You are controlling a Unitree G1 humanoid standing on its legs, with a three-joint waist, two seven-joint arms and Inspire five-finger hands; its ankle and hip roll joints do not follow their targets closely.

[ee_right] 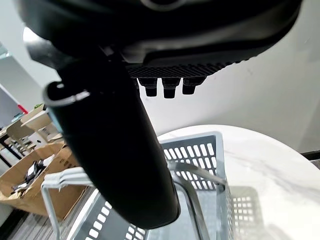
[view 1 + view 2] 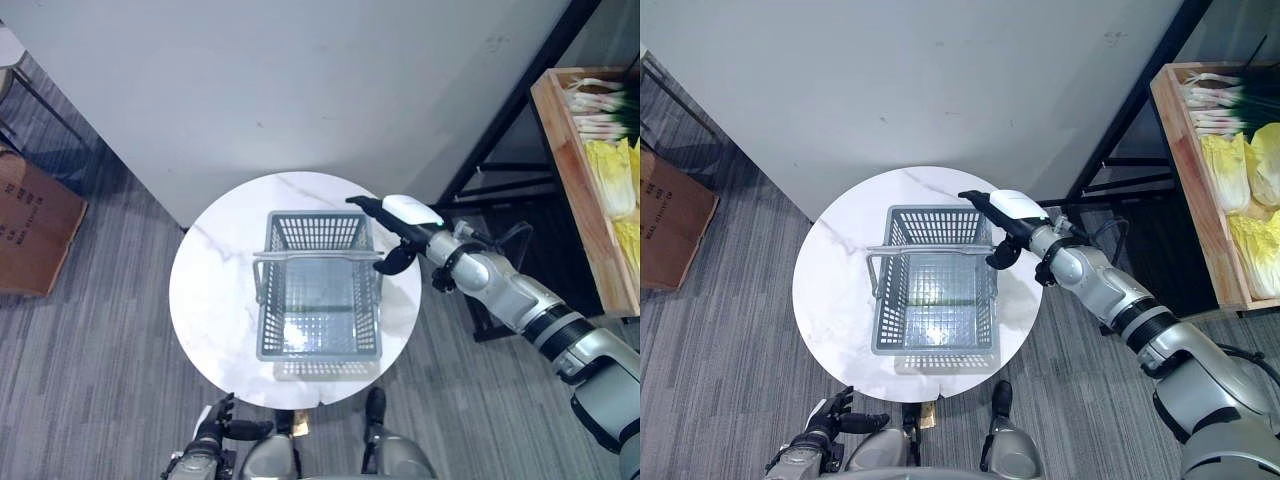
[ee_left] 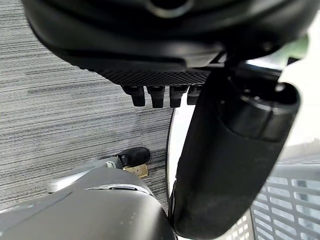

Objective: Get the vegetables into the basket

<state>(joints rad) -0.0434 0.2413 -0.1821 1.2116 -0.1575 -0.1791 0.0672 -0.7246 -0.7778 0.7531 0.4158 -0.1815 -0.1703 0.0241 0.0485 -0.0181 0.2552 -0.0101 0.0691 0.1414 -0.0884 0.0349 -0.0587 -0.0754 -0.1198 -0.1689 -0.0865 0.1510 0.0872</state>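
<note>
On the round table (image 2: 215, 300), the basket (image 2: 318, 290) runs lengthwise away from the robot.

Empty grey basket (image 2: 318, 290) centred on table, cabbages (image 2: 612, 175) in crate

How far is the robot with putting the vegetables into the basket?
Nothing is done yet: the grey basket on the round table is empty. The right hand is open above the basket's right rim and holds nothing. The left hand hangs low beside the table. The cabbages and green onions are on the wooden shelf.
</note>
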